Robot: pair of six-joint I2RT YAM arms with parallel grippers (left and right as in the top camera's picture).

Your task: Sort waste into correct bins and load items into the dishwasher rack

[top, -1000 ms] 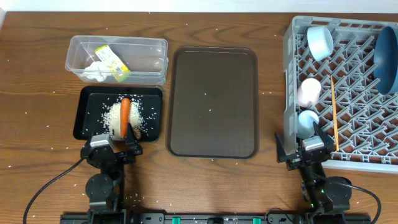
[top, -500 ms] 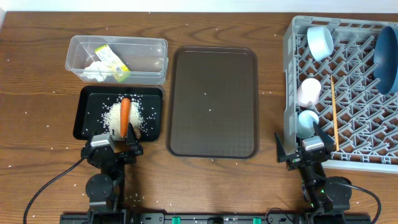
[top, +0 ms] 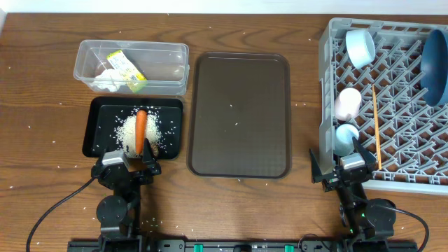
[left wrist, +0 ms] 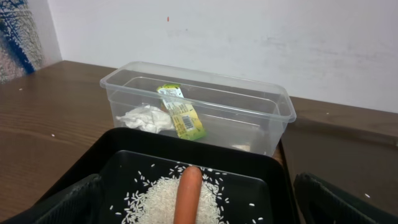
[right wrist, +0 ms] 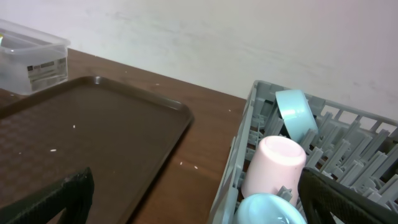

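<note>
The shallow black tray holds a pile of white rice, an orange carrot-like stick and a brownish scrap; rice and stick also show in the left wrist view. The clear tub holds a yellow-green wrapper and white tissue. The grey rack holds the blue dish, small light-blue bowl, pink cup, light-blue cup and chopsticks. My left gripper is open at the black tray's near edge. My right gripper is open at the rack's near-left corner.
A large dark brown serving tray lies between the bins and the rack. Loose rice grains are scattered over the wooden table. A white wall stands behind the table in both wrist views.
</note>
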